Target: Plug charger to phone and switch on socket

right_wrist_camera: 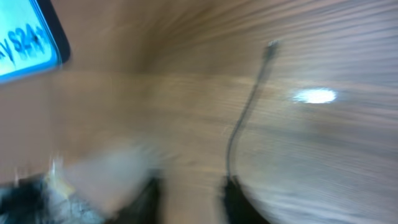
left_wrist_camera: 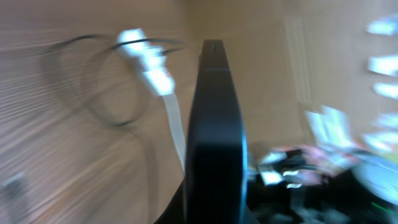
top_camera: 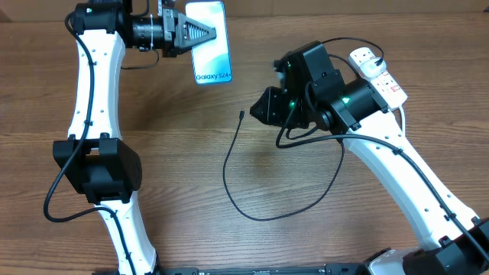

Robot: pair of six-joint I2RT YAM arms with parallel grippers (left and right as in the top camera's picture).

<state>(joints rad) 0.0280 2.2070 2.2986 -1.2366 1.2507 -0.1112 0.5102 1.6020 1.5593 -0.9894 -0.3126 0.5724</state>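
Phone point(top_camera: 214, 57) gripped by outstretched left claw point(top_camera: 206, 32); right claw point(top_camera: 263, 111) parted beside charger point(right_wrist_camera: 250, 99).

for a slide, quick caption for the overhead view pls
Left gripper grips the phone; the charger lies looped on the table, tip free by the right gripper, socket beyond.

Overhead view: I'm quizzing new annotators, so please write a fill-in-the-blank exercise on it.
1. The phone screen reads Galaxy ___.
2. The socket is ___ with red switches.
3. The charger is ___ in colour.
4. The left fingers are shut on the ___.
Missing words: S24; white; black; phone.
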